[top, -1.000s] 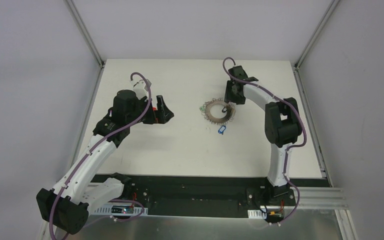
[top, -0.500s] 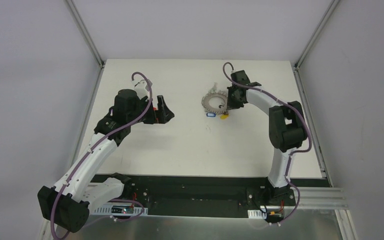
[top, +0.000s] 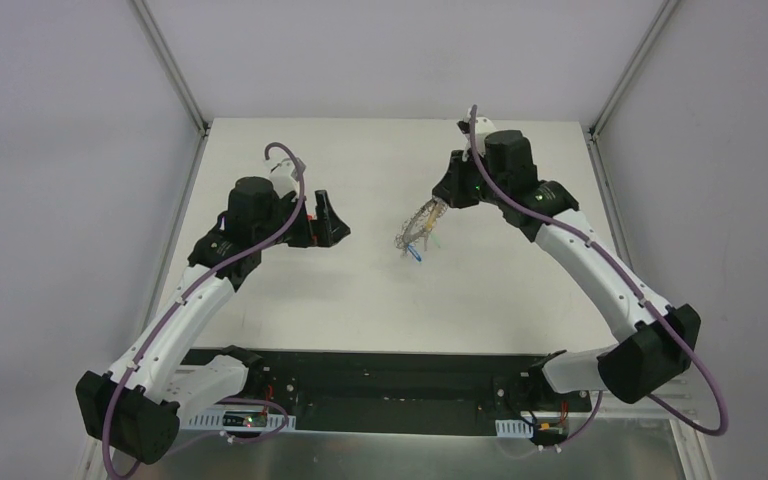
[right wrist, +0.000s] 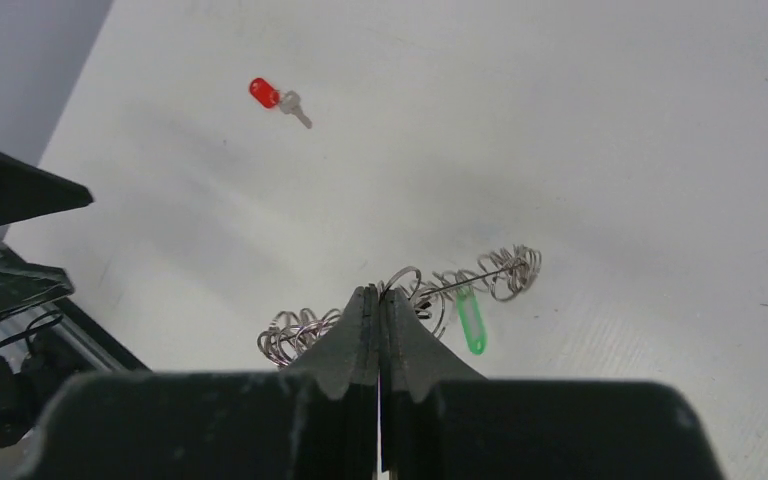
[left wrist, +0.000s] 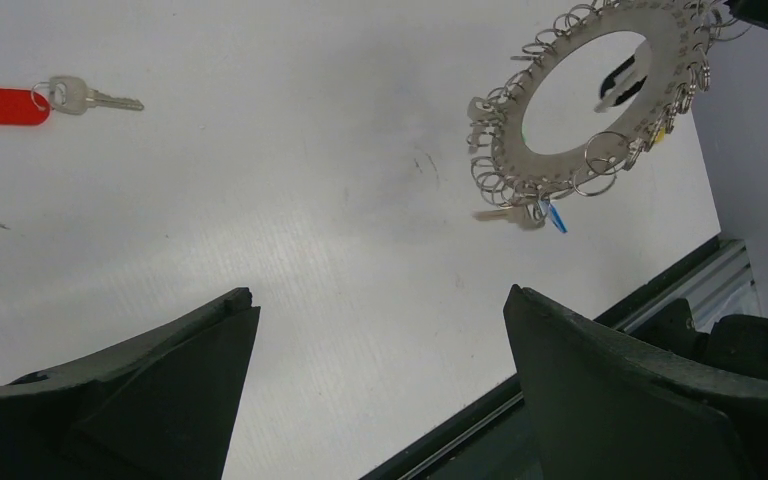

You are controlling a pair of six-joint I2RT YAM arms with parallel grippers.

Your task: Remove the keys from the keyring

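The keyring hangs tilted above the table, pinched at its rim by my shut right gripper. In the left wrist view its flat ring is fringed with wire loops, and a blue key dangles from its lower edge. The right wrist view has the keyring edge-on at my right gripper, with a green key hanging beside it. A loose red key lies on the table, also visible as the red key far ahead of the right gripper. My left gripper hovers open and empty, left of the keyring.
A black rail runs along the table's near edge below the left gripper. Grey frame posts rise at the back corners. The white table lies between the two arms.
The right gripper shut on the keyring's rim and lifted it off the table, swinging it left and toward the arms. The left arm has not moved.
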